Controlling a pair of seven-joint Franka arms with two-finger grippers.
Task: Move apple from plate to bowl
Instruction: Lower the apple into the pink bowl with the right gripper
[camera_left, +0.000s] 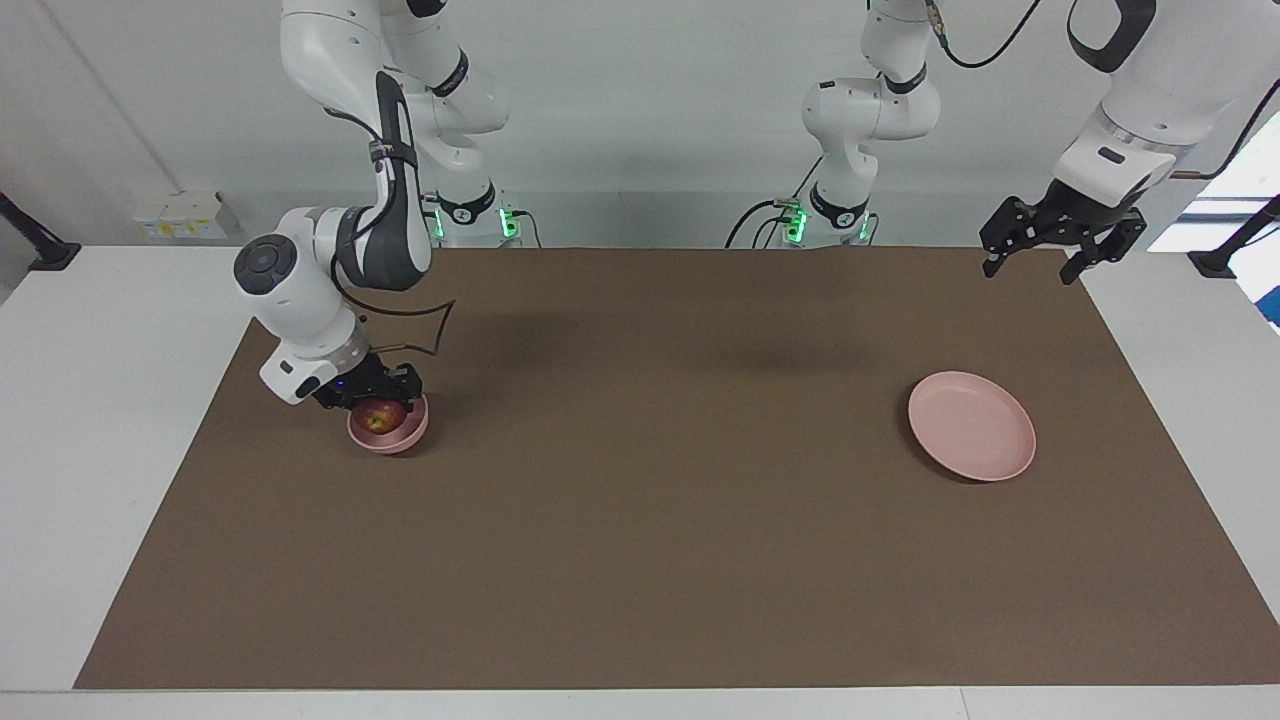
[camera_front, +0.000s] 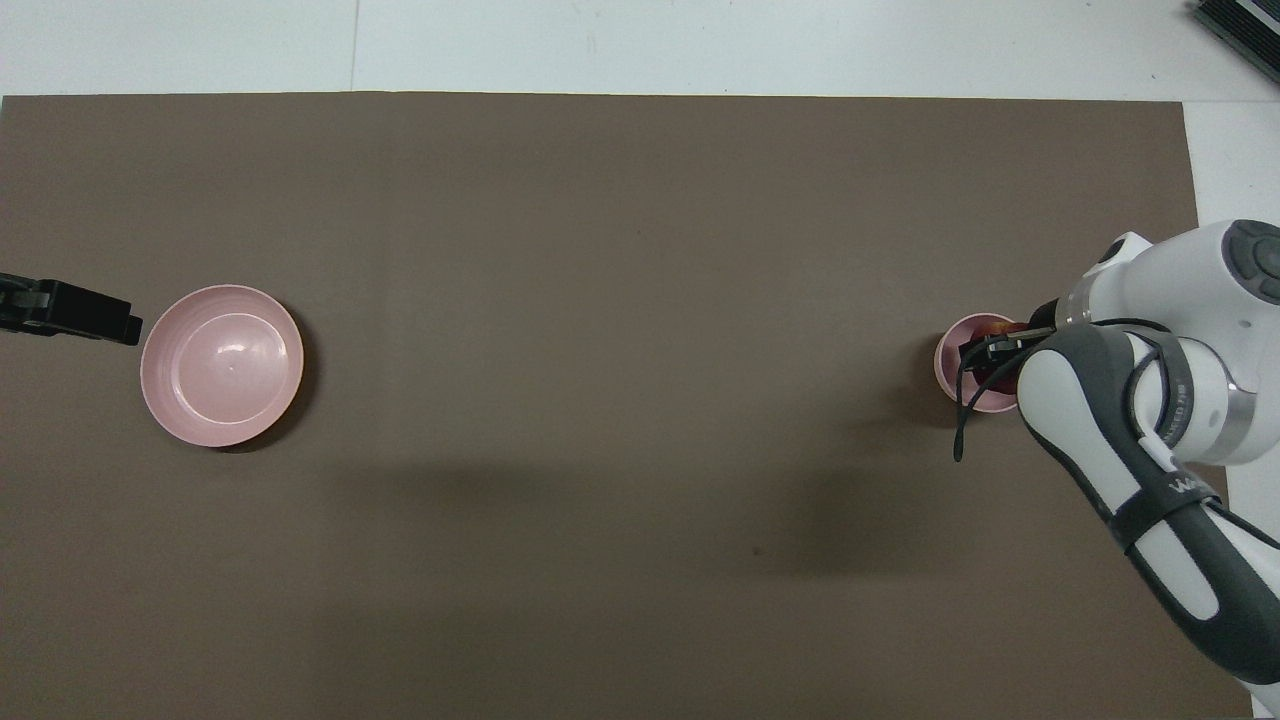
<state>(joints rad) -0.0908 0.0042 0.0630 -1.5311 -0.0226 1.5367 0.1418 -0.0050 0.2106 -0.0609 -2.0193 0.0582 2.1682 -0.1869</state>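
Sitting in the bowl (camera_left: 389, 428) at the right arm's end of the bench (camera_left: 640, 560) is the apple (camera_left: 381, 416), with the right hand (camera_left: 372, 392) low over it and clamped on it, as far as I can tell since the wrist hides most of the contact from above. The plate (camera_left: 972, 426) lies bare on the brown mat (camera_left: 640, 500) at the left arm's end, well apart from the bowl. The left hand (camera_left: 1036, 243) hangs in the air above that end's mat corner, fingers spread wide, holding nothing, just waiting.
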